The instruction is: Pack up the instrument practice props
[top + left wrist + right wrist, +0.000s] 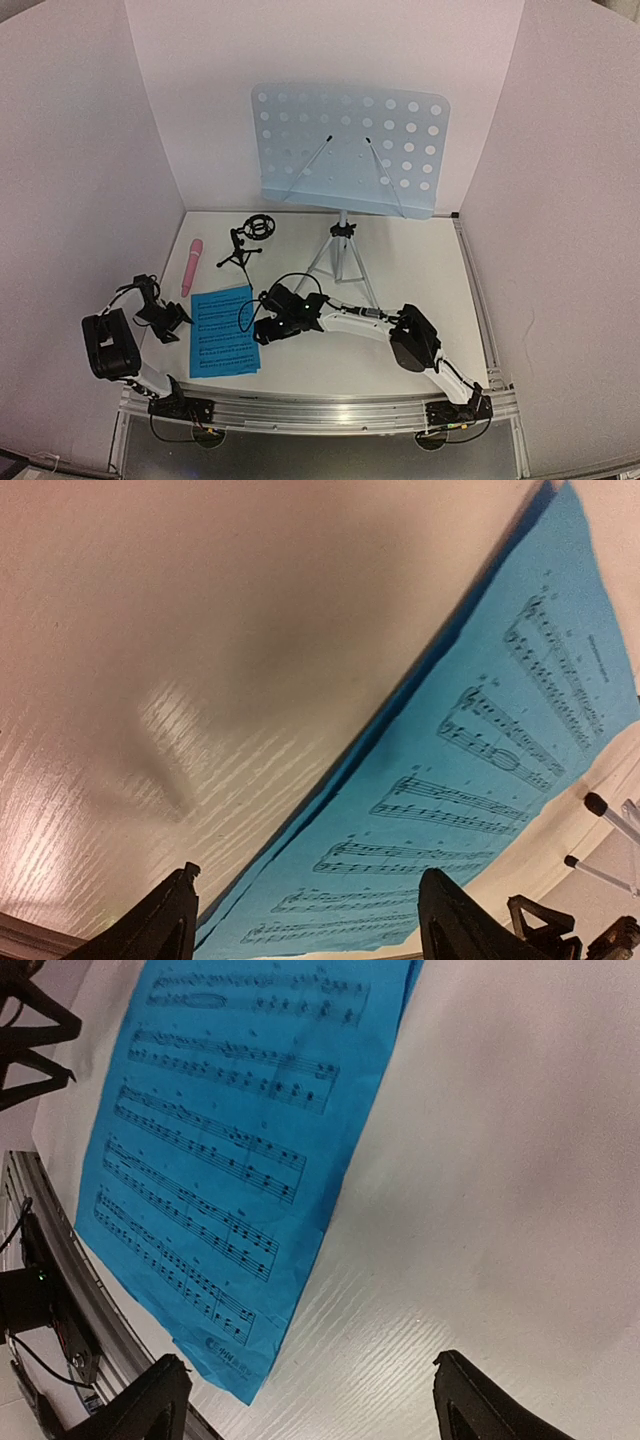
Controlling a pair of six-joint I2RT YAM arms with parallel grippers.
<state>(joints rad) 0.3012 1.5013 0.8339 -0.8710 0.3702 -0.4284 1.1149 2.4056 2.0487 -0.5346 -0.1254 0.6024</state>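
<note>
The blue sheet-music pages point(222, 332) lie flat near the table's front left, and both grippers hover beside them. My left gripper point(183, 318) is at their left edge, open, with the pages' edge point(480, 760) showing between its fingers point(308, 880) and nothing gripped. My right gripper point(263, 325) is at their right edge, open over bare table point(310, 1362), with the pages' corner point(230, 1130) just to its left. The pink microphone point(191, 266) lies behind the pages. The black mic stand point(248, 240) stands upright at the back. The pale perforated music stand point(345, 150) rises on its silver tripod point(340, 262).
White walls close in the table on the left, back and right. An aluminium rail point(330, 408) carrying the arm bases runs along the front edge, also visible in the right wrist view point(60, 1290). Rubber-tipped tripod feet point(600, 805) show just past the pages.
</note>
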